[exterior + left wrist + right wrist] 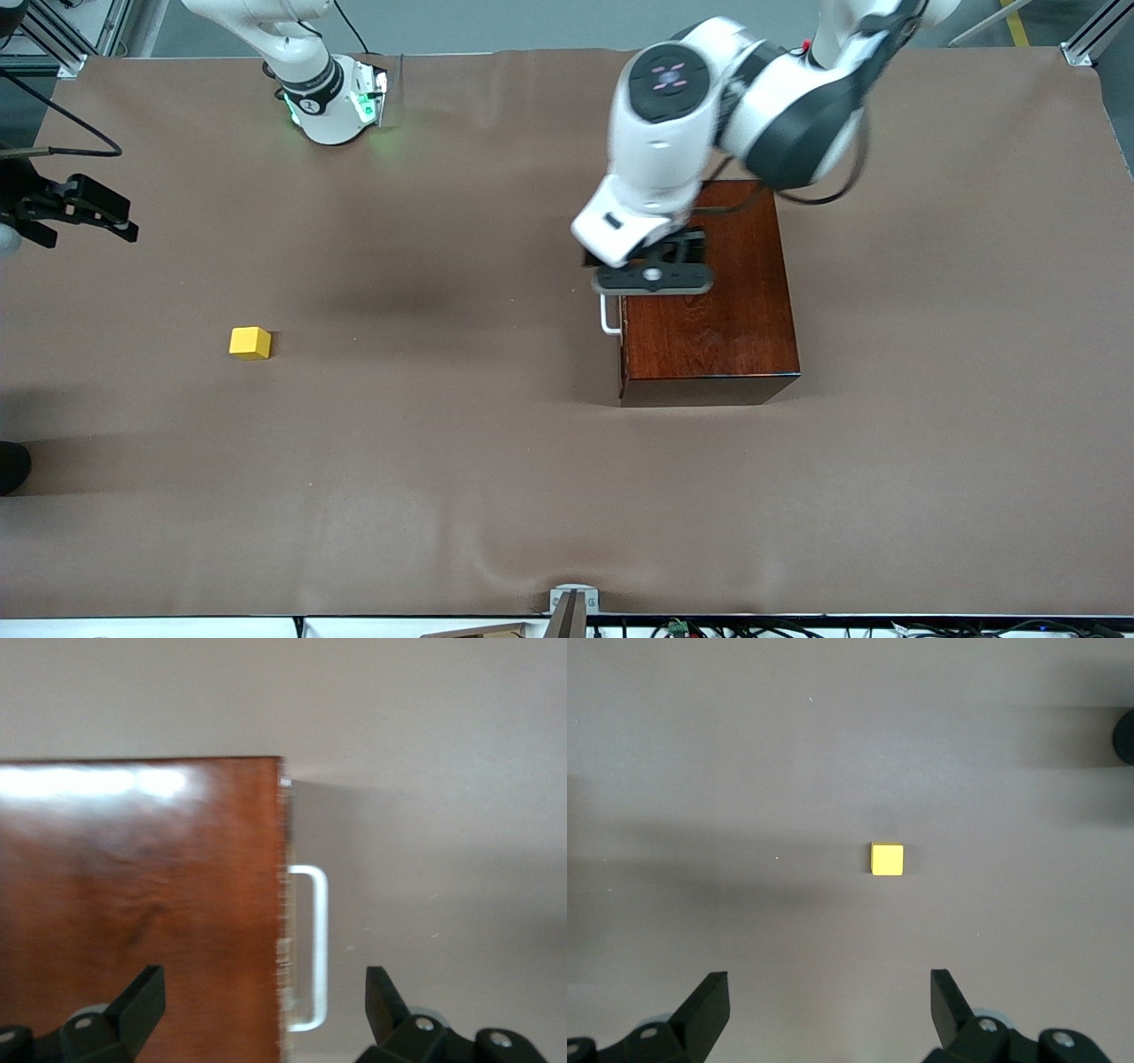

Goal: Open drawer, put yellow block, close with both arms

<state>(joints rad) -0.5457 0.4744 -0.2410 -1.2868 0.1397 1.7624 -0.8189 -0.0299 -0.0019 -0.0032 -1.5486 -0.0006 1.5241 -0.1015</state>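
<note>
A robotics lab is showing here: two white robot arms (700, 115) are standing bolted along a table (443, 496) that is lying under a brown cloth, aluminium framing (1094, 40) is edging its corners, and loose cables (709, 627) are trailing along its near edge.

Left gripper (653, 276) seemingly over drawer (620, 341)

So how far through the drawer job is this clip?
Nothing looks done yet: the drawer sits shut in its box, and the yellow block lies untouched on the table toward the right arm's end. In hand: the left pincer, open, hovers over the box edge by the white handle. The right pincer, open, waits above the block. Left: opening, loading the block, closing.
</note>
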